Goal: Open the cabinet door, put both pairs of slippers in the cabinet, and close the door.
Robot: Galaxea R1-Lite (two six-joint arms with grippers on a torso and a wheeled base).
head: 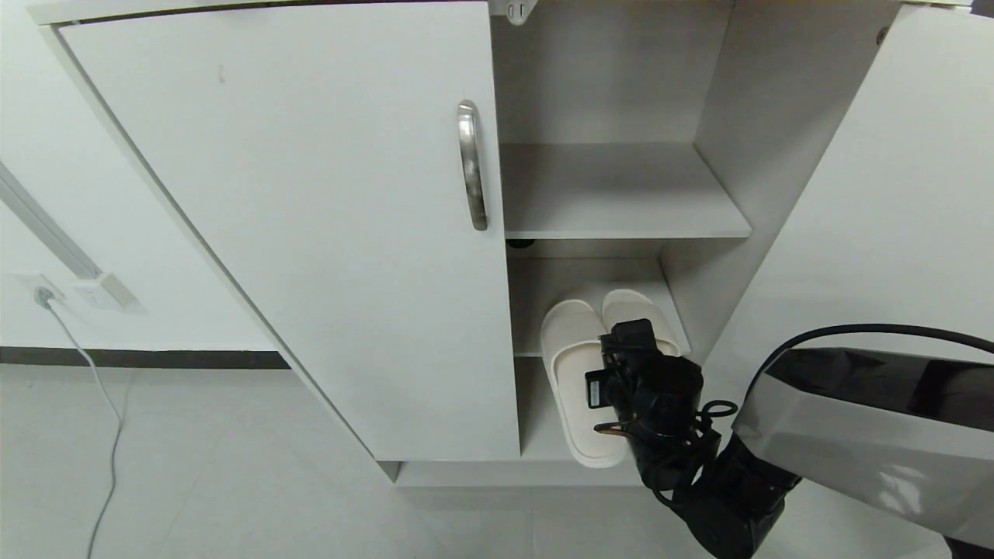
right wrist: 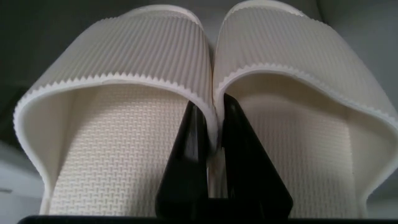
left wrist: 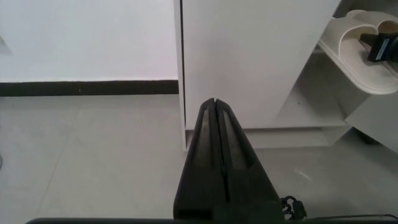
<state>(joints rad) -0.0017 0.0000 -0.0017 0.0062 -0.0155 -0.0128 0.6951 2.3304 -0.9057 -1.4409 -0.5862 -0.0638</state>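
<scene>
In the head view, the cabinet [head: 699, 124] stands with its left door [head: 311, 217] closed and its right door [head: 893, 194] swung wide. The right end effector [head: 630, 332] holds a pair of white slippers [head: 573, 365] at the lower shelf [head: 536, 310]. The toes are over the shelf, while the heels hang out past its front edge. Above it, the upper shelf [head: 613, 194] is bare.

In the left wrist view, the left end effector [left wrist: 214, 107] is pressed fully closed with nothing in it. It hangs low over the floor [left wrist: 93, 162], in front of the closed door and well apart from the slippers. The same slippers jut out from the cabinet opening.

In the right wrist view, the right arm's fingers [right wrist: 189, 143] are clamped together on the two inner strap walls, pinching both slippers side by side as one bundle.

The step in hand appears to be setting this pair down. To do it well, the arm should probably carry the pair deeper and level, until the heels clear the shelf edge, and only then let go. If the heels overhang, the slippers could tip out or block the door. Drawing straight back after release should avoid snagging a strap.
</scene>
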